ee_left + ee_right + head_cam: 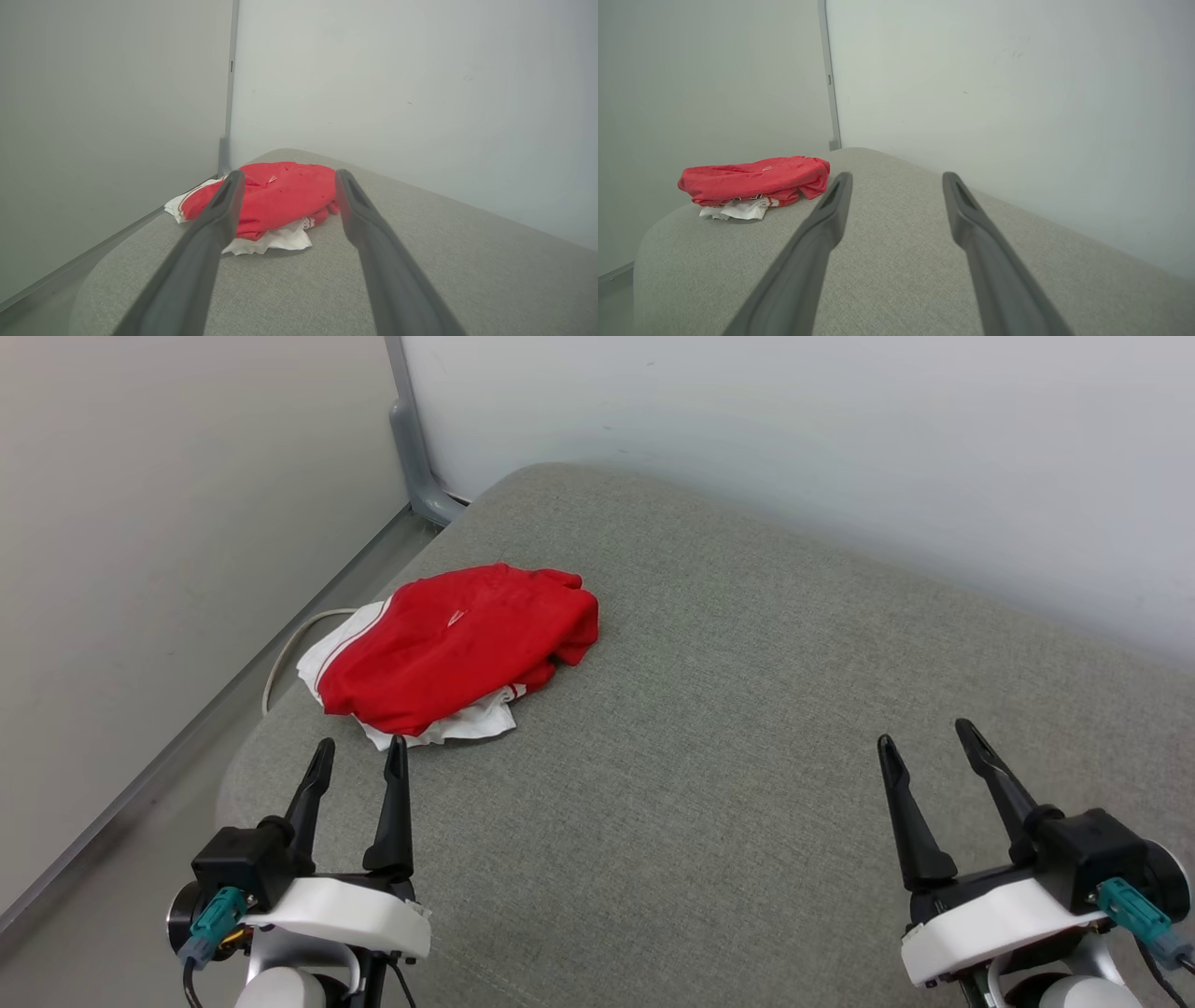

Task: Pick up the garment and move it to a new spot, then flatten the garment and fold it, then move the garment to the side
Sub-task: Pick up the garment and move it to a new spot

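Red shirt (457,649) bunched up on the grey cushion (747,709), far-left corner by the wall | left gripper (361,741) just short of it, jaws spread, empty | right gripper (922,731) well apart, jaws spread too

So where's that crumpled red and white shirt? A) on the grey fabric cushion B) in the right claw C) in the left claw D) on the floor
A: the crumpled red and white shirt lies bunched on the grey fabric cushion, just beyond the open left claw.
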Motion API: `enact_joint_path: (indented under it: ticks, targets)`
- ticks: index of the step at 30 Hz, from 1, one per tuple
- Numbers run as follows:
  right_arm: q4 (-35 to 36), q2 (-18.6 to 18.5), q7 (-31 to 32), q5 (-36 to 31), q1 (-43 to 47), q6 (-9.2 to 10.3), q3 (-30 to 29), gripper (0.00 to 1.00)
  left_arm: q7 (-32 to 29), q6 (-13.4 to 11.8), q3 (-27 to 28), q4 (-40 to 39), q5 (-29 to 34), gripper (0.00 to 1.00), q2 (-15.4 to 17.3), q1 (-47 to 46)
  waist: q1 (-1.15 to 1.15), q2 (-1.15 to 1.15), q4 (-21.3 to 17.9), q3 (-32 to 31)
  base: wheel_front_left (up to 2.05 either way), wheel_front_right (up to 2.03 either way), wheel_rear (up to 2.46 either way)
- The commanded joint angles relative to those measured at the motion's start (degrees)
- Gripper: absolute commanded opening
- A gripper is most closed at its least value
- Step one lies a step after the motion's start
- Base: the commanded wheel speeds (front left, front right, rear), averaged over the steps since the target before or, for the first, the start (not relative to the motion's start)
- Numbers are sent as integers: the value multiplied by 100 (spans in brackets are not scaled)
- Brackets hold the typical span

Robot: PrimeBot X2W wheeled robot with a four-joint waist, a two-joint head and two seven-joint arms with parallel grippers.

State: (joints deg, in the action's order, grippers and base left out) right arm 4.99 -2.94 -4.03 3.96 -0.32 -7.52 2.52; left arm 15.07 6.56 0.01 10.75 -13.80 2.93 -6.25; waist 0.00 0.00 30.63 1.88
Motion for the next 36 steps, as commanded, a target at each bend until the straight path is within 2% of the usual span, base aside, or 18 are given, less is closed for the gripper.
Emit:
enact_joint_path:
  ticks: [1, 6, 9, 15, 21, 26, 32, 36]
  targets:
    - [-24, 10, -18, -18, -98, 6, 4, 100, 16, -9, -11, -22, -13, 100, -9, 20, 0, 0, -1, -2, 0, 0, 0]
    - [-13, 10, -9, 23, -33, 6, -99, 100, 16, 15, -24, 97, -53, 100, -9, -169, 0, 0, -8, 37, 0, 0, 0]
    - [48, 10, 18, 11, 18, 6, -193, 100, 16, 48, -82, 439, -164, 100, 3, -397, 0, 0, -16, 115, 0, 0, 0]
    - [226, 9, 153, -107, -91, 6, -231, 100, -312, 79, -88, 958, -596, 100, 280, -1159, 0, 0, -267, 480, 0, 0, 0]
    - [418, 6, 288, -202, -367, 6, -244, 100, -881, 92, 97, 1288, -1206, 100, 745, -2196, 0, 0, -716, 1148, 0, 0, 0]
    - [488, -22, 264, -276, -625, 6, -297, 100, -1622, 96, 72, 1641, -1713, 100, 1143, -2867, 0, 0, -1069, 1655, 0, 0, 0]
    - [551, -74, 245, -342, -883, 6, -253, 100, -3079, 97, -13, 2418, -2312, 100, 1726, -3514, 0, 0, -1435, 2202, 0, 0, 0]
    - [588, -74, 241, -359, -1005, 5, -227, 100, -3811, 67, 62, 2959, -2530, 100, 2036, -3828, 0, 0, -1639, 2513, 0, 0, 0]
